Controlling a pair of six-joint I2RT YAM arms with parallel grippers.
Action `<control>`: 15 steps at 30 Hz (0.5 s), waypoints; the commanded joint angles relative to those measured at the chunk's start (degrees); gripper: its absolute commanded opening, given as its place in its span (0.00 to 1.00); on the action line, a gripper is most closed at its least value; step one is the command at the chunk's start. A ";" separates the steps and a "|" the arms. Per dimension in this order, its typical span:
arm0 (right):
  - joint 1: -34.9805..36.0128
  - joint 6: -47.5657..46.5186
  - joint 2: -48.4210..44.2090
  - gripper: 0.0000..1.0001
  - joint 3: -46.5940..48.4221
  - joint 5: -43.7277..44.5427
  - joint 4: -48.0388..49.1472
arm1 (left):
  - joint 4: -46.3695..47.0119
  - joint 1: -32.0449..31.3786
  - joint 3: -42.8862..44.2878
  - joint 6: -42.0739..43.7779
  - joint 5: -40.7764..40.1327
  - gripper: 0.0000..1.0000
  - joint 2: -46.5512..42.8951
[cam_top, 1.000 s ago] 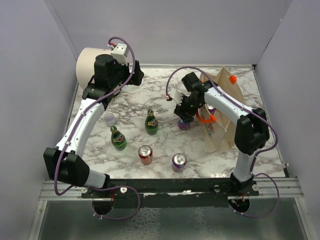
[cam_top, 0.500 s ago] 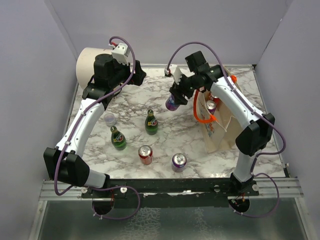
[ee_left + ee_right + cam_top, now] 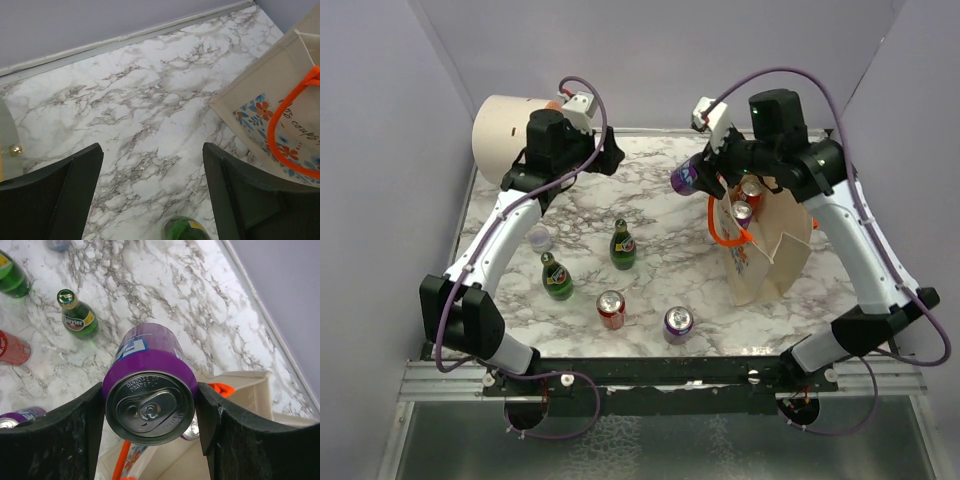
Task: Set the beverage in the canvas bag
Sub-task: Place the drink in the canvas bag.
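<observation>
At the right side of the marble tabletop [image 3: 650, 215], the canvas bag [image 3: 775, 255] stands open with two cans [image 3: 742, 210] inside. Right hand [image 3: 150, 412] clamped on a purple can [image 3: 150, 360], aloft just left of the bag's mouth. Left hand [image 3: 152, 195] spread apart, empty. Remaining, by my judgement: carry across, lower, release.

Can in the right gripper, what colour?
Purple can with a silver top, clearest in the right wrist view.
</observation>
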 commanded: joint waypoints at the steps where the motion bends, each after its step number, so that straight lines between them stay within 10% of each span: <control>1: -0.47 1.87 -8.34 0.01 -1.91 5.99 4.89 | 2.49 -3.73 1.98 0.76 2.18 0.83 1.59; 15: -19.60 6.80 -18.65 0.01 -12.53 4.40 4.02 | 3.29 -20.67 9.11 -6.11 2.86 0.83 8.85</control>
